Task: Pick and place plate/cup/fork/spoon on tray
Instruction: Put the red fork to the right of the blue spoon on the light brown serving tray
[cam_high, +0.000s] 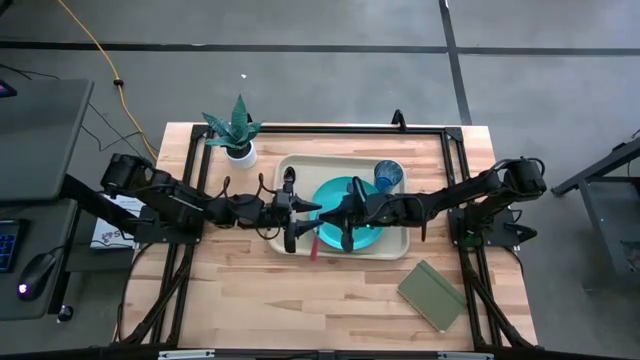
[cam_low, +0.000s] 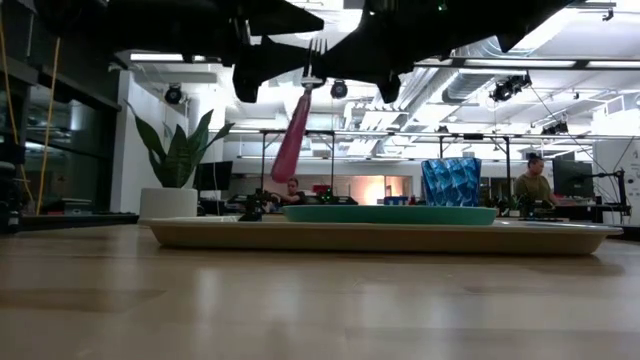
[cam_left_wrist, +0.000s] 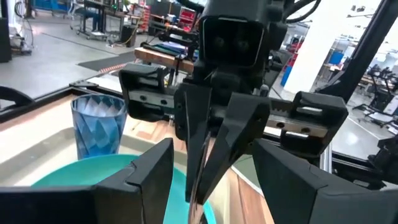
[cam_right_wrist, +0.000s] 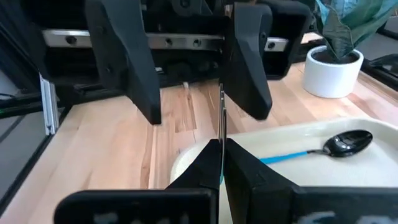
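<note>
The beige tray (cam_high: 300, 168) lies mid-table. On it sit the teal plate (cam_high: 334, 190), the blue cup (cam_high: 388, 175) at its far right, and the blue-handled spoon (cam_right_wrist: 341, 143), flat near the left end. The fork (cam_low: 293, 130), pink-handled, hangs above the tray's near left part. My right gripper (cam_high: 324, 212) is shut on it. My left gripper (cam_high: 306, 207) faces it from the left, level and open. Its fingers (cam_right_wrist: 134, 81) stand on either side of the fork, and I see no touch. My right gripper pinches the fork's metal neck (cam_low: 309, 82), just below the tines, between its two shut fingers (cam_left_wrist: 208, 149). The fingers come about level from the table's right and lie across the fork. The tines (cam_low: 315, 47) stick up above them. The pink handle (cam_high: 313, 245) hangs down, slanted, clear of the tray.
A white pot with a green plant (cam_high: 238, 138) stands at the far left, beside the tray. An olive notebook (cam_high: 432, 295) lies near the front right. Bare wood stretches along the table's near side (cam_high: 250, 300). People show in the room beyond the table.
</note>
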